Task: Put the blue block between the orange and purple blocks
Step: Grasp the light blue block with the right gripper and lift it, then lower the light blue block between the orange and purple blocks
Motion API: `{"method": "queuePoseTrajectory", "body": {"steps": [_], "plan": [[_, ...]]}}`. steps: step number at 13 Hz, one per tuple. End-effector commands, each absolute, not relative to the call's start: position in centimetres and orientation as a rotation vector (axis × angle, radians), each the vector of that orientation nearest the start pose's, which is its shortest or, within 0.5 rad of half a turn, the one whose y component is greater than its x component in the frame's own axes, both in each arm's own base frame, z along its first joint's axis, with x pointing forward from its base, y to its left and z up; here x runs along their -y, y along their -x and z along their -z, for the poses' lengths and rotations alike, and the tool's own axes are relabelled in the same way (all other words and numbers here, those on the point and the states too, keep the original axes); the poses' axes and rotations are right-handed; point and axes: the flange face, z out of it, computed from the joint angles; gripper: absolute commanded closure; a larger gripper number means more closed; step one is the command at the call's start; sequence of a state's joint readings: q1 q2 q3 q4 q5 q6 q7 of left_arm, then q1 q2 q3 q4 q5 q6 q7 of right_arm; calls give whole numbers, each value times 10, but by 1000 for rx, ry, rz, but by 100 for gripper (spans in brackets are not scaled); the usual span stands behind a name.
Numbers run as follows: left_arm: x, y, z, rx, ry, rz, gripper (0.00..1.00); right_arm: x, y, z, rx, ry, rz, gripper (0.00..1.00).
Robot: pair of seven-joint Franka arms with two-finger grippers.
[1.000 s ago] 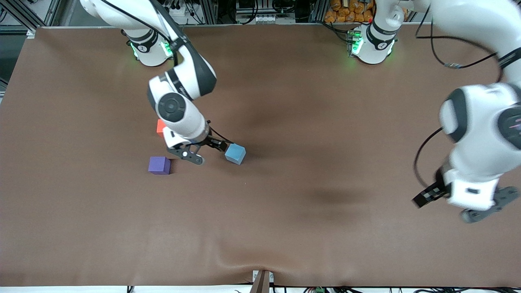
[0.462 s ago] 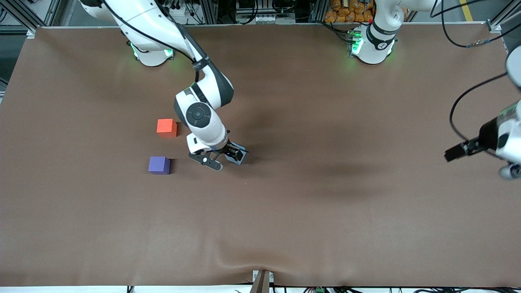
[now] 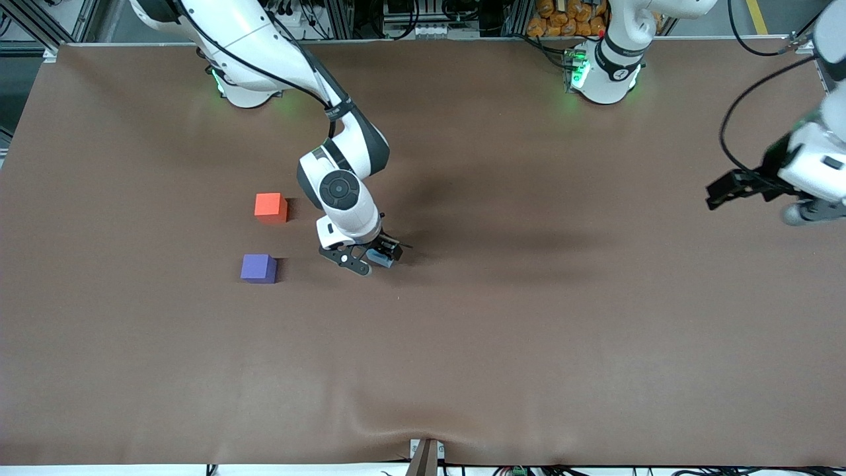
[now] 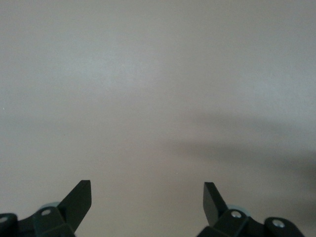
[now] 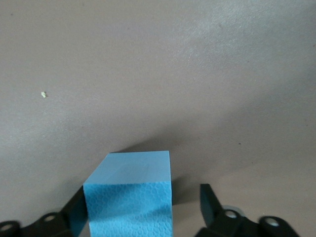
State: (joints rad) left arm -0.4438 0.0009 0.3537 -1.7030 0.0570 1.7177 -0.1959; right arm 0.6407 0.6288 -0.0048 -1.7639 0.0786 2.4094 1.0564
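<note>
The blue block [image 3: 383,260] lies on the brown table, beside the purple block [image 3: 258,268] toward the left arm's end. The orange block [image 3: 269,206] lies farther from the front camera than the purple one, with a gap between them. My right gripper [image 3: 371,259] is low at the table and open, with the blue block [image 5: 129,197] between its fingers [image 5: 210,197]. One finger is at the block's side; the other stands apart from it. My left gripper [image 3: 809,213] is open and empty [image 4: 147,190], up over the left arm's end of the table.
The brown table cover [image 3: 529,317] has a raised wrinkle near the front edge [image 3: 370,410]. A small light speck [image 5: 43,94] lies on the cover near the blue block.
My right gripper moved from beside the orange and purple blocks to the blue block and came down around it. My left arm swung toward the robots' bases.
</note>
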Motion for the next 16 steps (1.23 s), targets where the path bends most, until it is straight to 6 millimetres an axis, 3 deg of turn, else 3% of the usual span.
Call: {"method": "queuePoseTrajectory", "body": {"steps": [1,3,4,6,8,11,14,16], "plan": [[90,-557,-583,12,3026,105,0,-402,-537,-215,-753,3002,-18,100],[116,-559,-585,-43,3037,120,0,-398,-542,-224,-751,3004,-25,100],[135,-561,-586,-83,3044,128,0,-394,-543,-238,-751,3021,-52,100],[151,-567,-595,-86,3129,138,0,-370,-553,-279,-709,3093,-163,100],[169,-562,-601,-163,3129,159,0,-324,-559,-325,-548,3160,-289,100],[171,-559,-610,-143,3139,178,0,-236,-558,-364,-262,3155,-322,100],[167,-556,-600,-134,3137,79,0,-168,-553,-376,-43,3126,-301,100],[165,-556,-602,-153,3133,84,0,-149,-543,-350,-3,3119,-231,100]]}}
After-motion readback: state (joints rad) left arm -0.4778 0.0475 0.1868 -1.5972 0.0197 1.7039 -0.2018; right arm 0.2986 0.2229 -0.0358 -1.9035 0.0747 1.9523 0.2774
